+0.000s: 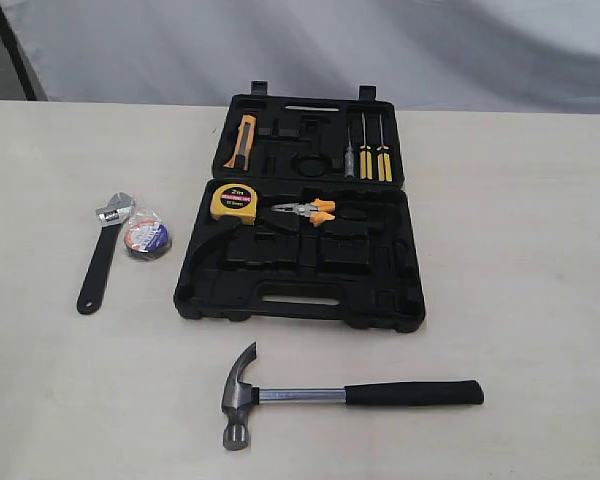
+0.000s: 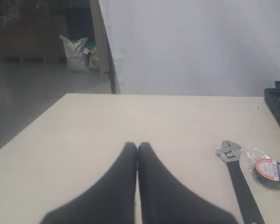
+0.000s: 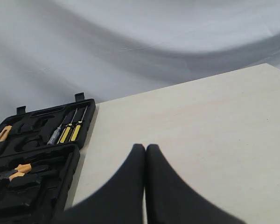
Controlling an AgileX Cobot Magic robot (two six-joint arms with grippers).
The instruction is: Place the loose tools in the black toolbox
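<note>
left pincer (image 2: 137, 145) and right pincer (image 3: 145, 147) pressed together, empty; bare table (image 1: 310, 350) between hammer (image 1: 350, 393) and toolbox (image 1: 235, 285).

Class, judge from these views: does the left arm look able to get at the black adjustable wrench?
Probably yes. The wrench lies on bare table on that arm's side, with nothing between it and the left gripper; the tape roll crowds only its head. The shut jaws must open first.

"2m" on yel. tape measure (image 1: 232, 202)
</note>
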